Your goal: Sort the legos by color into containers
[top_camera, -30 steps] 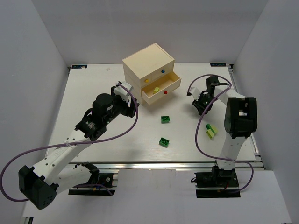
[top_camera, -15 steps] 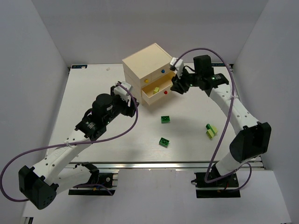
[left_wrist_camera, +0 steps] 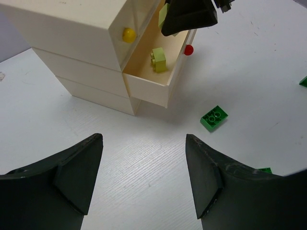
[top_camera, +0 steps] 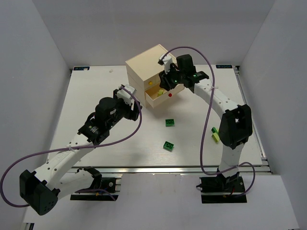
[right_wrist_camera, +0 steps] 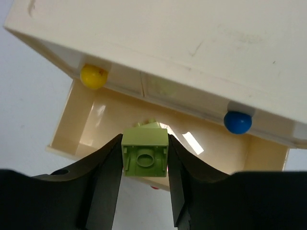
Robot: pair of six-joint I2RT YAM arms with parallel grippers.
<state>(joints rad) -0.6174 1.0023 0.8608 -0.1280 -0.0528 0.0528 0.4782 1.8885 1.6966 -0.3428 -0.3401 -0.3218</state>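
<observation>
My right gripper (top_camera: 165,82) is shut on a yellow-green lego (right_wrist_camera: 145,156), stud side away from the camera. It holds it over the open middle drawer (right_wrist_camera: 86,120) of the cream chest (top_camera: 152,67). That drawer has a red knob (left_wrist_camera: 188,49), and another yellow-green lego (left_wrist_camera: 159,59) lies inside it. My left gripper (left_wrist_camera: 143,143) is open and empty, high over the table in front of the chest. Two green legos (top_camera: 170,123) (top_camera: 168,145) lie on the table; the nearer one also shows in the left wrist view (left_wrist_camera: 214,118).
The upper drawers, with a yellow knob (right_wrist_camera: 93,76) and a blue knob (right_wrist_camera: 237,122), are closed. A yellow-green and green clump of legos (top_camera: 216,134) lies at the right, beside the right arm's lower link. White walls enclose the table.
My right arm has swung from the table's right side up and left to the chest, and now holds the yellow-green lego over the open drawer. The left arm has not moved.
</observation>
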